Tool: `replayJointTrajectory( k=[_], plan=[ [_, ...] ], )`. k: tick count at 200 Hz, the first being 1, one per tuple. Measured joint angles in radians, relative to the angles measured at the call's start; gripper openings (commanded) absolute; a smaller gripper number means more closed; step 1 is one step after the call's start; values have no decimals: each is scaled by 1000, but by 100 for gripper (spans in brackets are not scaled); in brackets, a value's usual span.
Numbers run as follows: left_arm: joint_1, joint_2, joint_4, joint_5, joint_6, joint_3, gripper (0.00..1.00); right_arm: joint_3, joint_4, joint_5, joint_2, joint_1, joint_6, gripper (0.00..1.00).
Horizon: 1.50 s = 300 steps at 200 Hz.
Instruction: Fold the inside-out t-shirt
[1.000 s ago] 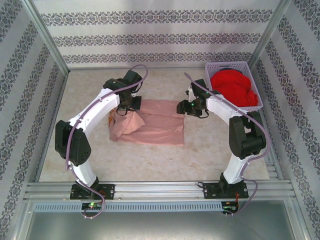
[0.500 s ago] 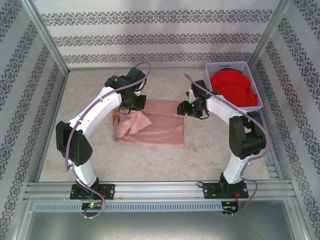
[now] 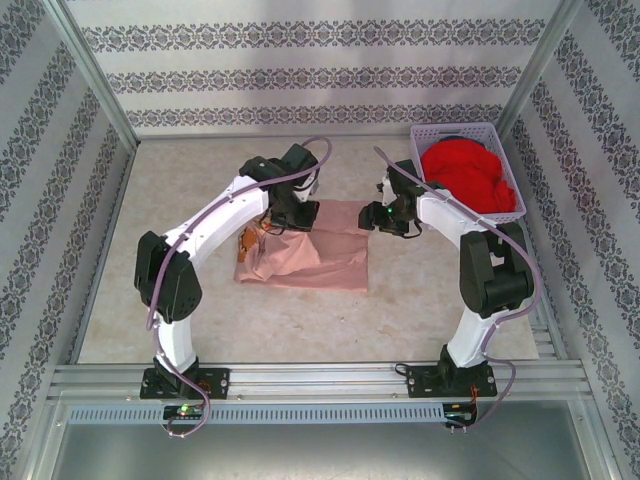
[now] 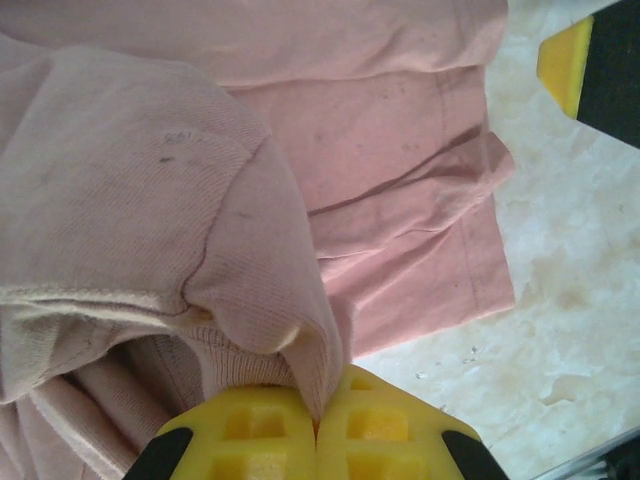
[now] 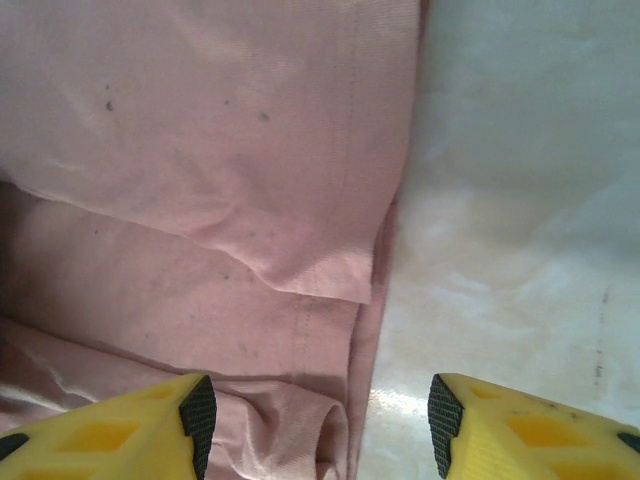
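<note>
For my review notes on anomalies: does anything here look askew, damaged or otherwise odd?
Nothing damaged or spilled. The t-shirt lies unevenly: its left side is bunched up where the shut left gripper pinches a fold, while the right side lies flatter. Small dark specks dot the fabric.

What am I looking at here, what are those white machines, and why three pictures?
These are two robot arms, the left arm and the right arm, bolted to the near edge of a table. The wide picture is from a camera above and behind them. The two close-ups are from cameras on their wrists, showing their own yellow fingers. A pink t-shirt lies rumpled on the table; a basket at the far right holds a red garment. The left gripper is shut on a fold of the t-shirt. The right gripper is open over the t-shirt's edge, holding nothing.
</note>
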Motion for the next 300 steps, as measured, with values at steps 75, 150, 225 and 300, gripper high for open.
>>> replayJointTrajectory(
  k=[75,150,225,300],
  plan=[
    [-22,38,14,32,0,53,0,-18,-1,1,-16,-5,0,61],
    [-48,52,37,89,-23,97,0,-31,-1,7,-16,-11,0,60],
    [-80,301,174,174,-98,197,52,-75,1,34,-15,-56,6,59],
    [-82,233,263,229,-36,156,81,-266,85,67,-249,-90,25,63]
  ],
)
